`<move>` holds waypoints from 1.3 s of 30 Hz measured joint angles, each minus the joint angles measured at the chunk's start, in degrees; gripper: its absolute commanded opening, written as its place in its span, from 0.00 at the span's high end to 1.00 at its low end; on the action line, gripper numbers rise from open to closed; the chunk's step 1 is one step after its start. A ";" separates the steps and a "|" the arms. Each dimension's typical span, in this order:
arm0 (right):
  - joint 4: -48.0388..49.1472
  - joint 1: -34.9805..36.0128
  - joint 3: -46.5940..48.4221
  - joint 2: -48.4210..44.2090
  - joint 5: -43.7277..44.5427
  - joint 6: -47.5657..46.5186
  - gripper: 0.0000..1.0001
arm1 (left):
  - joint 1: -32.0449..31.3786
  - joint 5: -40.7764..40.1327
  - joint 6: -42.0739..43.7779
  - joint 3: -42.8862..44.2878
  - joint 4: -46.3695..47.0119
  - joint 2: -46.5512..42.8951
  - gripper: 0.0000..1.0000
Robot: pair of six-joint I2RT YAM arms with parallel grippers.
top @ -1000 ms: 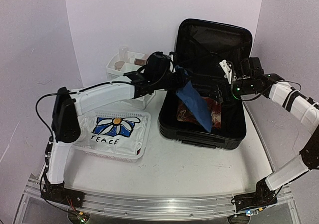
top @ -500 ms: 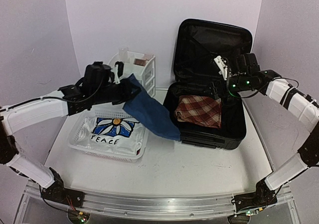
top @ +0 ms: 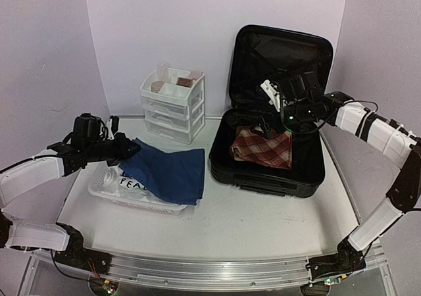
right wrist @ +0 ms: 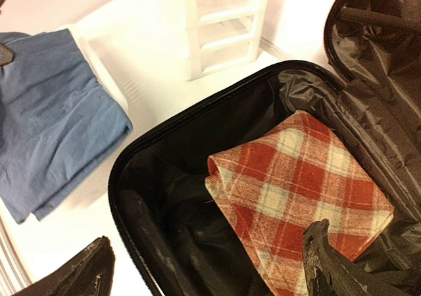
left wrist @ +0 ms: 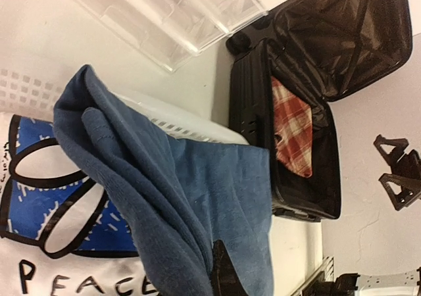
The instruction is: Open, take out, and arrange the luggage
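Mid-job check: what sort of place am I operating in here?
Probably a staged lab test cell, not a home: plain pale walls box in a white tabletop, two robot arms mount on a metal rail, and props are few, like the open black hard-shell suitcase.

Black luggage point(top: 263, 176), red plaid cloth point(top: 266, 148), blue cloth point(top: 168, 171).

Only txt I can make out: black hand-drawn caps "PEAC" on the white fabric piece with blue-and-black flower print point(left wrist: 33, 260), right under the flower. Rest of the word is covered by the dark blue folded cloth point(left wrist: 197, 197). Top cam shows just "PEA".
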 measured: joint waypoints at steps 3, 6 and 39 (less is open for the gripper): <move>-0.09 0.35 0.00 0.15 0.15 -0.44 0.02 | 3.52 3.63 2.99 -0.37 -0.81 1.44 1.00; -0.24 0.39 0.00 0.17 0.31 -0.81 0.02 | 5.88 4.98 6.73 -0.37 -1.31 3.23 1.00; -0.44 4.28 1.79 5.62 0.50 -2.49 0.02 | 10.34 -14.78 22.38 -14.27 3.87 -3.80 0.65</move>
